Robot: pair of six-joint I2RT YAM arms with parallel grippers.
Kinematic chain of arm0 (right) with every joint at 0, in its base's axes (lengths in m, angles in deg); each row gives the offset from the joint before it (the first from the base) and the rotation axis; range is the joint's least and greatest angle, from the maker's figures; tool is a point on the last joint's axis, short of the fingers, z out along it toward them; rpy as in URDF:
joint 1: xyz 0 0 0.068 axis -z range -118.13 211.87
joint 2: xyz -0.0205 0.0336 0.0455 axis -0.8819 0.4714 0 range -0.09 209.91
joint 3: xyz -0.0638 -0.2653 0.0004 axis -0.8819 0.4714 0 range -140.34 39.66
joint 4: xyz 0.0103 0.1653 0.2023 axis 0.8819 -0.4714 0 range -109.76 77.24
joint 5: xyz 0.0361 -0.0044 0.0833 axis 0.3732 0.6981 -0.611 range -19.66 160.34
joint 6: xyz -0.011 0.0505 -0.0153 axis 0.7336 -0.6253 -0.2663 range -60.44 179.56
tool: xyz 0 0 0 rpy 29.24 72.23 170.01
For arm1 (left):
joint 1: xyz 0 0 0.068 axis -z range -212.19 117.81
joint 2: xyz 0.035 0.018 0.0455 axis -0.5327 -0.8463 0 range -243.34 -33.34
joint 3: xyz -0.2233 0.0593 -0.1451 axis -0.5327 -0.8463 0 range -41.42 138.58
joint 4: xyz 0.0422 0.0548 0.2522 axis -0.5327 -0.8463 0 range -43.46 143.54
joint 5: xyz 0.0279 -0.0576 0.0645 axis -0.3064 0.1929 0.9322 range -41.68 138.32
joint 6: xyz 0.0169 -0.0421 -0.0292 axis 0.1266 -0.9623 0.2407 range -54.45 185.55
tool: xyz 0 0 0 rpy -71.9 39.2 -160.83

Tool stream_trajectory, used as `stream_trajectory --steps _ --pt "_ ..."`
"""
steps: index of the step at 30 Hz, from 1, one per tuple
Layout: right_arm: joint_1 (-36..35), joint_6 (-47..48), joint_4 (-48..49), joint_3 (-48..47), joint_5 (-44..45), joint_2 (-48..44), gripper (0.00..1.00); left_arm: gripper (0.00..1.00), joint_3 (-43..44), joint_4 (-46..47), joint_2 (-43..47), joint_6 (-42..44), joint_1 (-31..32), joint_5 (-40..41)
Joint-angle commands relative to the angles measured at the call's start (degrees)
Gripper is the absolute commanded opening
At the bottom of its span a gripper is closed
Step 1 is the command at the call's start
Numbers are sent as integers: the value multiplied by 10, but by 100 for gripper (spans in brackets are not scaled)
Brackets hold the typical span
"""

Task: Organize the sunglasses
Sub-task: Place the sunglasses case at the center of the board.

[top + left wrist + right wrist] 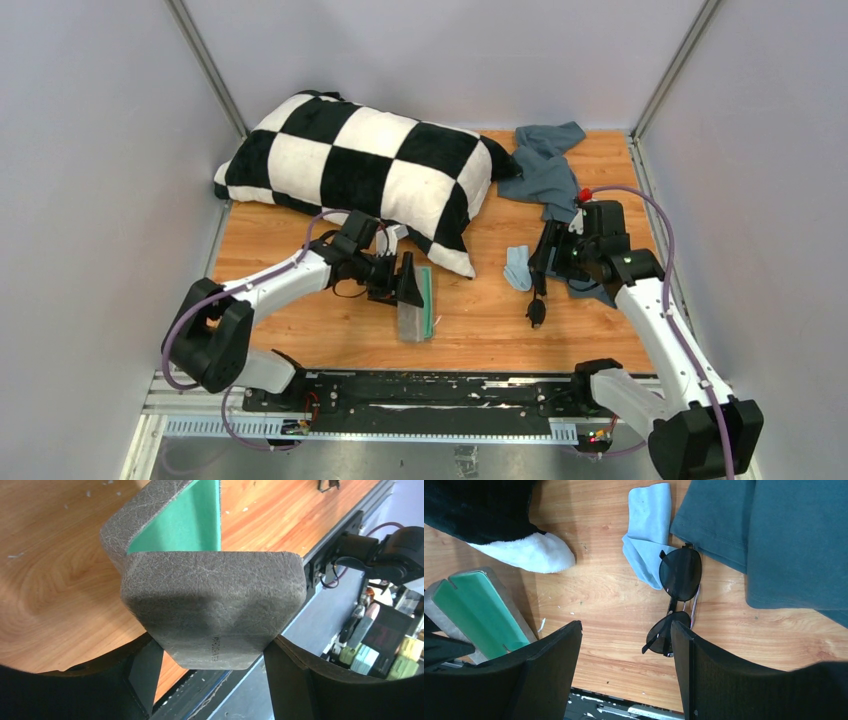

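The black folded sunglasses [679,597] lie on the wood table, one lens against the light-blue cloth [649,530]. They also show in the top view [537,308]. My right gripper [626,642] is open and hovers above them, its right finger beside the near lens, holding nothing. It shows in the top view [543,265]. The grey case [215,605] stands open with its green lining showing. My left gripper [215,667] is open around the case's flap. In the top view the left gripper [410,285] is at the case [418,312] near the table's front middle.
A black-and-white checked pillow [360,165] fills the back left, its corner near the case. A dark teal cloth [548,165] lies at the back right, by the sunglasses in the right wrist view [794,540]. The table's front rail [430,392] runs below.
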Motion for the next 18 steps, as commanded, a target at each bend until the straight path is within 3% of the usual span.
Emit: stream_trajectory --steps 1,3,6,13,18 --pt "-20 2 0 10 25 2 71 80 33 -66 -23 59 -3 81" --pt "-22 1 0 10 26 3 71 92 53 -78 -31 65 -4 91" --pt "-23 1 0 11 27 1 71 99 74 -99 -27 72 -4 106" --pt "-26 7 1 11 26 -2 71 100 110 -158 62 50 -3 188" --pt "-33 9 10 13 21 6 71 99 92 -170 166 -33 7 290"
